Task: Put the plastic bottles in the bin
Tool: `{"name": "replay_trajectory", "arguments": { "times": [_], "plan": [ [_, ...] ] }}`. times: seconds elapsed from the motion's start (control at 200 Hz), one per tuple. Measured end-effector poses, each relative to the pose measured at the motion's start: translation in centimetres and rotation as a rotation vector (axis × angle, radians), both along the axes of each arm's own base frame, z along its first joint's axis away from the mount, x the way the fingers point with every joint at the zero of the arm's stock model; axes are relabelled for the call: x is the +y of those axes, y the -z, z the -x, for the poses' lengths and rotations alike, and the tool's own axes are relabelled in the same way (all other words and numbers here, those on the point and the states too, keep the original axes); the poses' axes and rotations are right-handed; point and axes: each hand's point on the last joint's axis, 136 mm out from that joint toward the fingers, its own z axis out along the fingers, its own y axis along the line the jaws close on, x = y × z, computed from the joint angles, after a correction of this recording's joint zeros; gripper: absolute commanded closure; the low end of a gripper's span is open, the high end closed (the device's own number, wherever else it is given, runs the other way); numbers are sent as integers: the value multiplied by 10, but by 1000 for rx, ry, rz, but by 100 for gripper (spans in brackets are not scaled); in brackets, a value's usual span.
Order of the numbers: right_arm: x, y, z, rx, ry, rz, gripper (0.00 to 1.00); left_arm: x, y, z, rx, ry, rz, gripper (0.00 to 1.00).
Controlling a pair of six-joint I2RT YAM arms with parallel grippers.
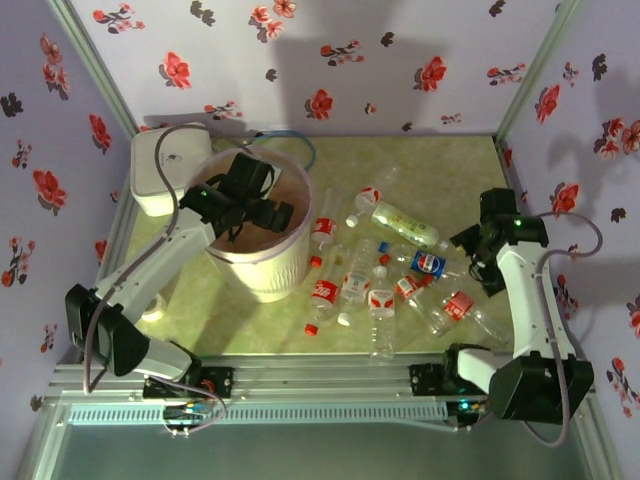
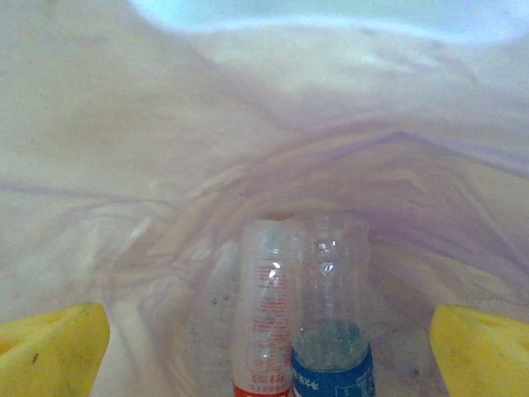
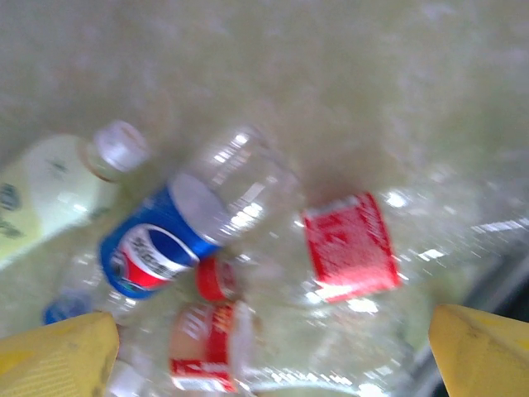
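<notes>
Yellow-padded fingers [image 2: 51,351] of my left gripper [image 1: 266,210] stand wide apart with nothing between them, hanging over the mouth of the round cream-white tapered plastic bin [image 1: 262,272], which sits at about nine o'clock from the middle of the mottled pale green table [image 1: 440,165]. Its thin, crinkled pale pink liner bag [image 2: 165,165] falls in soft folds, and at the bottom two bottles lie side by side, touching: a clear ribbed bottle with a red label [image 2: 266,322] and, at its three o'clock, a clear bottle with a blue label [image 2: 331,339]. My right gripper [image 1: 480,262] also has its fingers [image 3: 58,360] spread wide and empty, over the scattered clear plastic bottles [image 1: 355,285] lying on the table at three o'clock from the bin. Under it I see a glossy clear bottle with a blue, red and white label [image 3: 190,223], a pale yellow-green bottle with a white cap [image 3: 50,190] at its nine o'clock, and a crushed clear bottle with a red label [image 3: 351,244] at its three o'clock. A white square rounded-corner box [image 1: 165,165] stands at ten o'clock from the bin.
</notes>
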Motion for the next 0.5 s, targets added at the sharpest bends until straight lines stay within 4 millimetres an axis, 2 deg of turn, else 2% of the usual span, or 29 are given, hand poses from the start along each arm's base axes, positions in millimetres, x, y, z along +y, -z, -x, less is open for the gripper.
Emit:
{"name": "replay_trajectory", "arguments": {
  "times": [0.12,0.27,0.38,0.5],
  "plan": [
    [9,2,30,63,41,-50,6,2,-12,0,-13,7,-14,0],
    [19,15,65,129,133,-111,6,5,-12,4,-2,14,-28,0],
    [19,24,78,164,204,-117,6,7,-18,10,-13,18,-12,0],
    [16,31,80,174,259,-100,5,11,-26,23,-37,32,33,0]
  ]
}}
